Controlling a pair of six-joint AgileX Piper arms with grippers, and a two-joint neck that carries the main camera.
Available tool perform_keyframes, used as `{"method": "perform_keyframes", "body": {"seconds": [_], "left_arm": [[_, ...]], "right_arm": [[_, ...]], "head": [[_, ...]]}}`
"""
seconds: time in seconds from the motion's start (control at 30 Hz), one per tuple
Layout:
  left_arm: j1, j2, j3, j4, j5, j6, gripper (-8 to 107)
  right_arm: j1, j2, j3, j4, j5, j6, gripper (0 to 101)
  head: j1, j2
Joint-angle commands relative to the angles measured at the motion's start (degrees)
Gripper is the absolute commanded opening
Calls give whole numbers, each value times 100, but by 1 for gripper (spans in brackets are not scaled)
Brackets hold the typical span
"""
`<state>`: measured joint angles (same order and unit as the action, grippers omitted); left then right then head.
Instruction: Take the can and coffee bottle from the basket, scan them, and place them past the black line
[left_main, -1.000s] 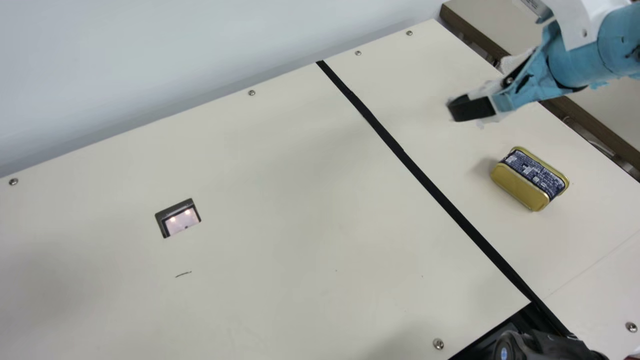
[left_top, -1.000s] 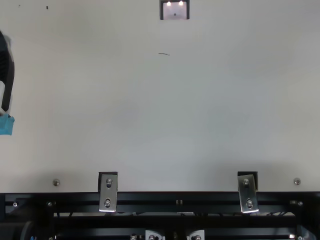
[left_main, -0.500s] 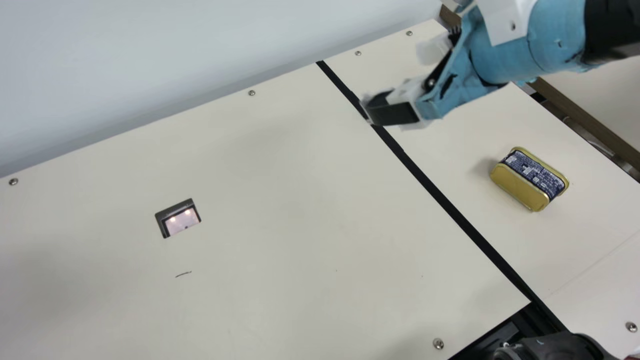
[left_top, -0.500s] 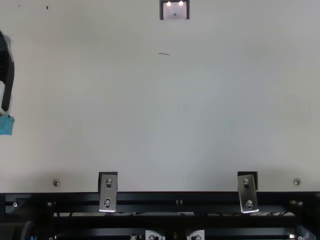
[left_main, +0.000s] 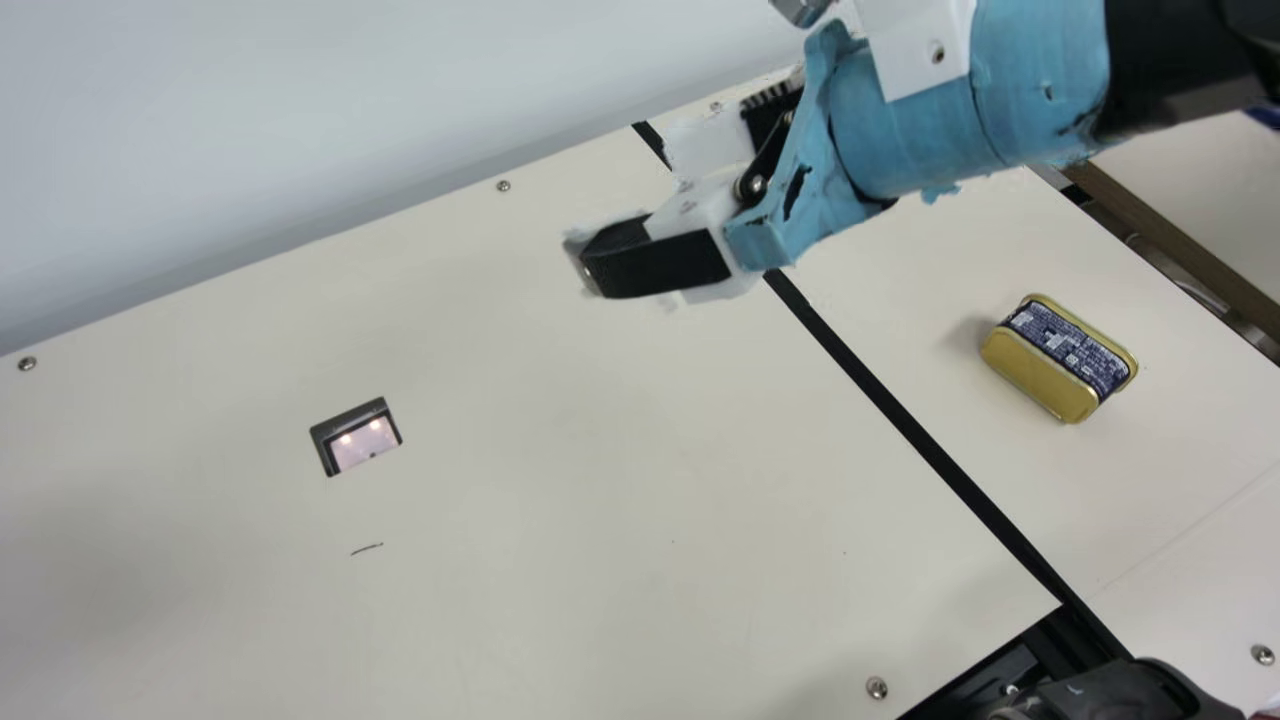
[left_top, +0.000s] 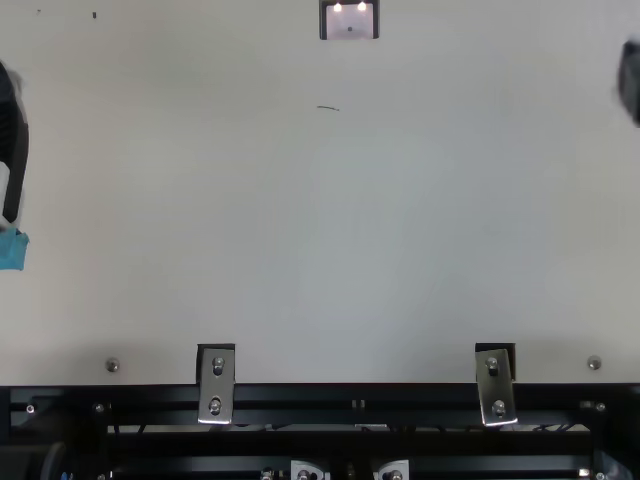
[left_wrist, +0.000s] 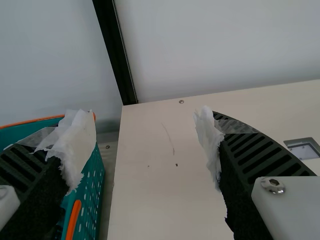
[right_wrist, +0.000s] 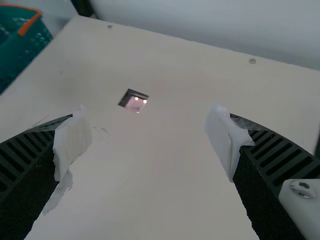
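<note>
Swinging back over the black line (left_main: 900, 422), the right gripper (right_wrist: 150, 130) is nearing the scanner (left_main: 362, 445), fingers apart. Crossing farther could be risking a bump with the left gripper (left_wrist: 144, 127), also spreading its fingers, facing the basket (left_wrist: 95, 182). Beyond the line, the can (left_main: 1055, 355) is staying put.

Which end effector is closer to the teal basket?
Left end effector: its wrist view shows the teal basket up close. From the right end effector, the basket sits farther off.
</note>
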<state>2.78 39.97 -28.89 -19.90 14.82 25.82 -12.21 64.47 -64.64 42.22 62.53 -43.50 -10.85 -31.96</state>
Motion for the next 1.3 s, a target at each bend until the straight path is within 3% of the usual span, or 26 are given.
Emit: {"method": "perform_keyframes", "body": {"seconds": [0.0, 0.2, 0.43, 1.03, 1.27], "left_arm": [[0, 0, 0, 0, 0, 0, 90], [0, 0, 0, 0, 0, 0, 90], [0, 0, 0, 0, 0, 0, 90], [0, 0, 0, 0, 0, 0, 90], [0, 0, 0, 0, 0, 0, 90]], "right_arm": [[2, -127, 93, 313, 215, 83, 101], [199, -535, 353, 528, 490, 434, 101], [538, -962, 553, 289, 478, 919, 101], [538, -981, 556, 286, 514, 926, 101], [538, -981, 556, 286, 514, 926, 101]], "head": [[-125, -43], [-125, -43], [-125, -43], [-118, -24], [53, 609]]}}
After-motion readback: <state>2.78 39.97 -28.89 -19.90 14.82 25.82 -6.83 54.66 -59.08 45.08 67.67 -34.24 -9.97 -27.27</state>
